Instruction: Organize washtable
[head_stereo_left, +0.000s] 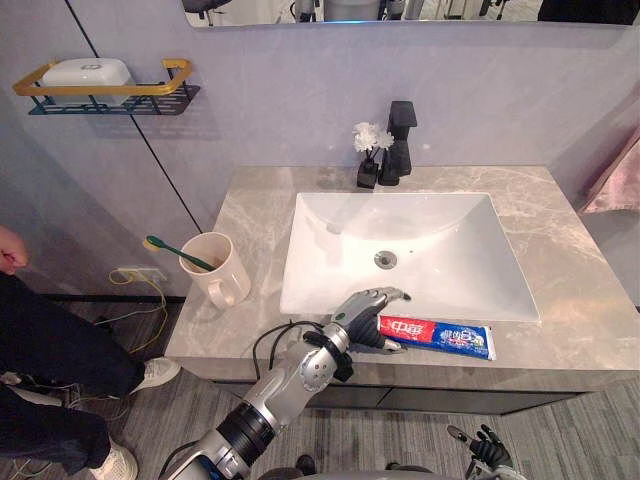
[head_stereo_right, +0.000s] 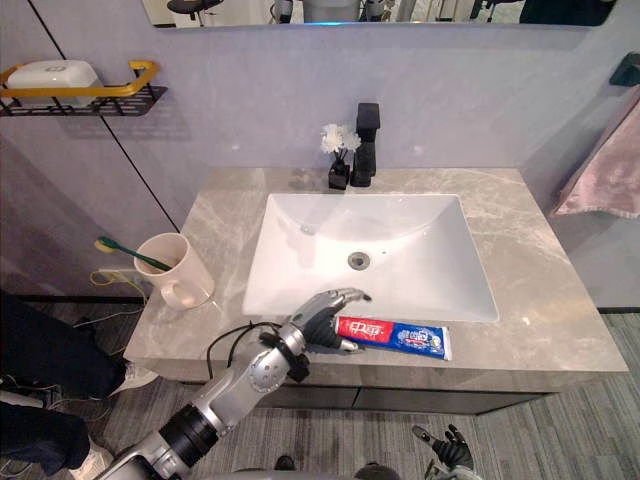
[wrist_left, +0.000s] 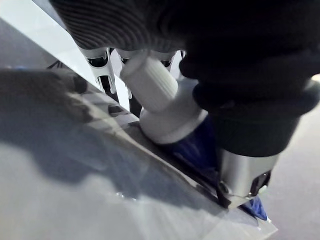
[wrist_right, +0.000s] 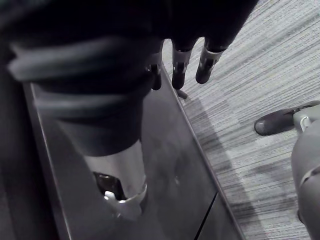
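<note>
A red, white and blue toothpaste tube (head_stereo_left: 445, 337) lies along the front edge of the grey marble counter (head_stereo_left: 250, 220), just before the white sink (head_stereo_left: 330, 285). My left hand (head_stereo_left: 362, 318) is at the tube's cap end. Its fingers arch over the white cap (wrist_left: 160, 100) and its thumb (wrist_left: 245, 175) presses on the tube, which rests on the counter. A beige mug (head_stereo_left: 218, 272) with a green toothbrush (head_stereo_left: 175, 250) stands at the counter's left end. My right hand (head_stereo_right: 447, 447) hangs low in front of the cabinet, fingers (wrist_right: 207, 65) straight.
A black faucet (head_stereo_left: 400, 140) and a small black vase of white flowers (head_stereo_left: 369, 155) stand behind the sink. A wall shelf (head_stereo_left: 105, 95) holds a white soap box. A pink towel (head_stereo_left: 612, 175) hangs at right. A person (head_stereo_left: 40, 350) stands at the left.
</note>
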